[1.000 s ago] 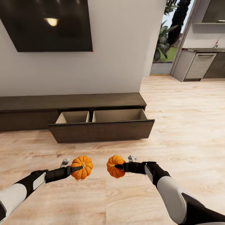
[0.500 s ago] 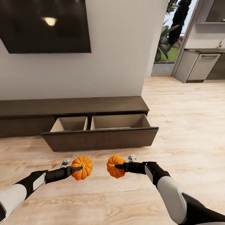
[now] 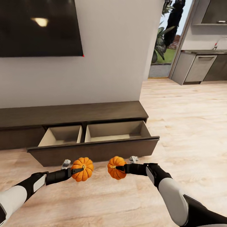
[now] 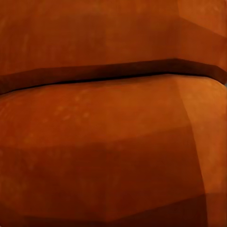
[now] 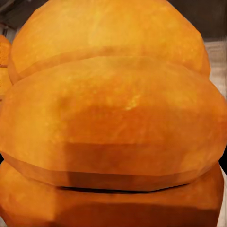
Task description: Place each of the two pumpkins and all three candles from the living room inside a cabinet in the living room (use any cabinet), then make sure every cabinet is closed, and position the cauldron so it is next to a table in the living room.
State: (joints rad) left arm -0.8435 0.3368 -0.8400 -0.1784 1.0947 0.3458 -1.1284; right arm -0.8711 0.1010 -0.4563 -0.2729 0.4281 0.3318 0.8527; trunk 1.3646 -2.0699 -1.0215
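Observation:
Each hand holds one bright-orange pumpkin low over the wood floor. My left gripper [image 3: 78, 170] is shut on the left pumpkin [image 3: 83, 169]. My right gripper [image 3: 120, 168] is shut on the right pumpkin [image 3: 115, 168]. Orange ribbed skin sits close up in the left wrist view [image 4: 113, 142] and in the right wrist view [image 5: 113, 118]. Just beyond both pumpkins stands the long dark brown cabinet [image 3: 72, 113]. Its wide drawer front [image 3: 94, 152] is pulled out, baring two pale beige compartments with nothing visible inside. The candles and the cauldron are out of view.
A black TV [image 3: 37, 28] hangs on the wall above the cabinet. To the right, wood floor [image 3: 189, 126] runs to a doorway with plants [image 3: 160, 47] and grey kitchen units [image 3: 195, 67].
The whole view has shifted: the camera has come closer to the cabinet, so the pulled-out drawer now lies just beyond the pumpkins. Both arms keep their pose and their hold.

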